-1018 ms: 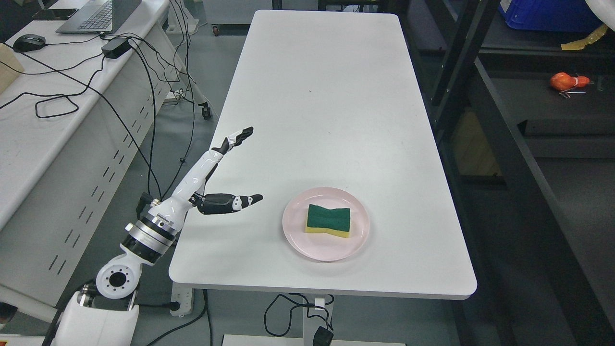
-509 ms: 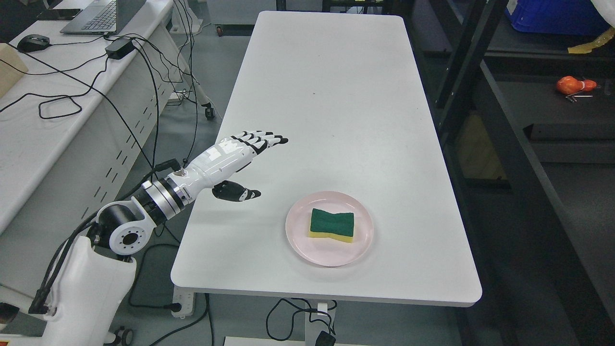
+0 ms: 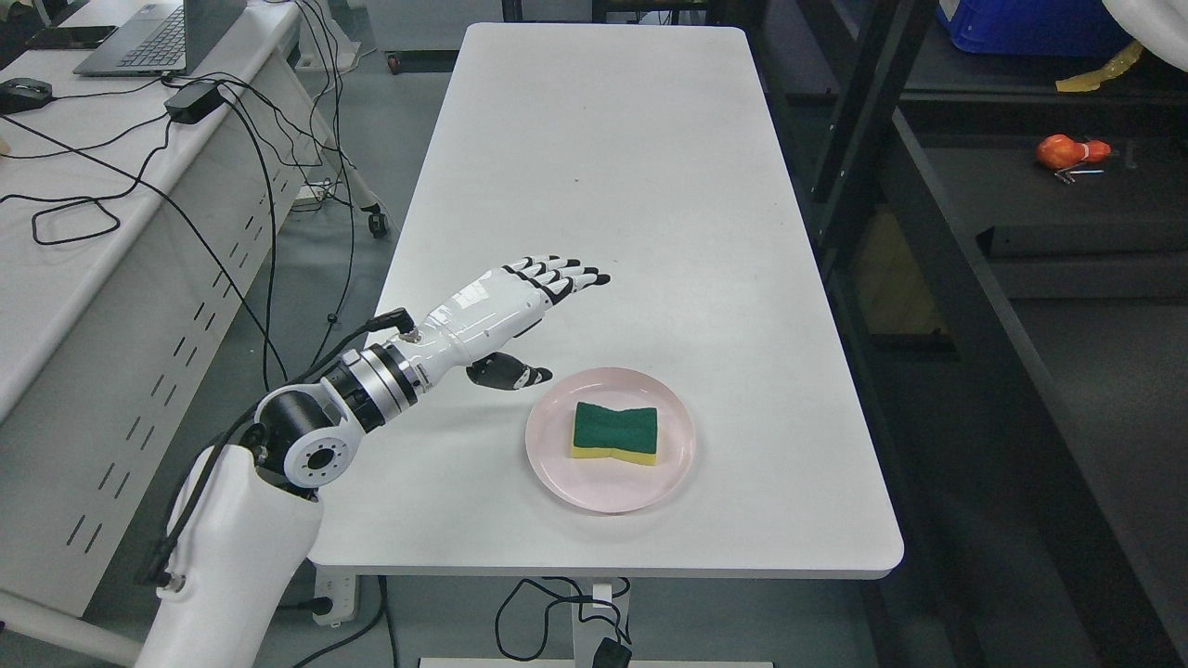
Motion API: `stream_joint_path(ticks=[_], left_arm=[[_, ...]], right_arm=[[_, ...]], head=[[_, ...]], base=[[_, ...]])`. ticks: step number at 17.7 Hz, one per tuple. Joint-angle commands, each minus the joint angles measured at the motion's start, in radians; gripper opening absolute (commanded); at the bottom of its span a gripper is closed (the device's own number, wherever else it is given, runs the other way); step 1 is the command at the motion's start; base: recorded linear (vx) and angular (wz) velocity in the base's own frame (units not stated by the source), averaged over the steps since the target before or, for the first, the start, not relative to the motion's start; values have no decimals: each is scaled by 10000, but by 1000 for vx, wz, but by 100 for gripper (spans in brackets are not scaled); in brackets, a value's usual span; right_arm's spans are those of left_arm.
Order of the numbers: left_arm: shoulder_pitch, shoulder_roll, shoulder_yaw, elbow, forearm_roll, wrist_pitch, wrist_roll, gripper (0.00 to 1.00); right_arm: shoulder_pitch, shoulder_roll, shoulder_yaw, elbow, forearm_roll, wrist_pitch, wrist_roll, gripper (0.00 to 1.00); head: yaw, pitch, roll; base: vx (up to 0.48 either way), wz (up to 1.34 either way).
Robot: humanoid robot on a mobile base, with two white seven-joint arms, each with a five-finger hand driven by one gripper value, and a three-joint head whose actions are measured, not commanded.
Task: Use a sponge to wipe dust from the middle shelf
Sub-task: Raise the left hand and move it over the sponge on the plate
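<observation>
We judged the task barely begun: the sponge [image 3: 614,430] lay untouched on the pink plate [image 3: 557,468] on the surface [image 3: 603,167]. Our left robot hand [image 3: 520,320] hovered beside it, fingers [image 3: 566,275] spread, holding nothing; grasping and wiping the shelf [image 3: 1067,232] remained.

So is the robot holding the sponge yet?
No, the sponge lies on the pink plate, and the left hand is open over the table to the plate's left, touching neither.
</observation>
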Motion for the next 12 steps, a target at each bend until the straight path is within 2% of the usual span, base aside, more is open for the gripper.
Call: stream_joint_path(ticks=[1,2,5,8,12], left_arm=[[35,-1505,-206,178,-601,286,178,96],[35,-1748,-358,208,-677,318,102,96],[264,-1748,-1385,163,-846,608,101,96],[509,-1748,-1449,-249,-923,1068,101,96],[1169,-1748,-1495,-1966,-831,2814,208,97]], right_arm=[[-5,-175,-1,-175,0,6,5,100],[-5,-175,-1,-175,0,6,5,100],[-5,-175,-1,-175,0,6,5,100],[-5,-175,-1,-175,0,6,5,100],[-5,-175,-1,-175,0,6,5,100]], head=[[0,0,0],[0,0,0],[0,0,0],[0,0,0],[0,0,0]], base=[[-5,-145],[-6,-79],[-2,-26],[0,0],[6,0]])
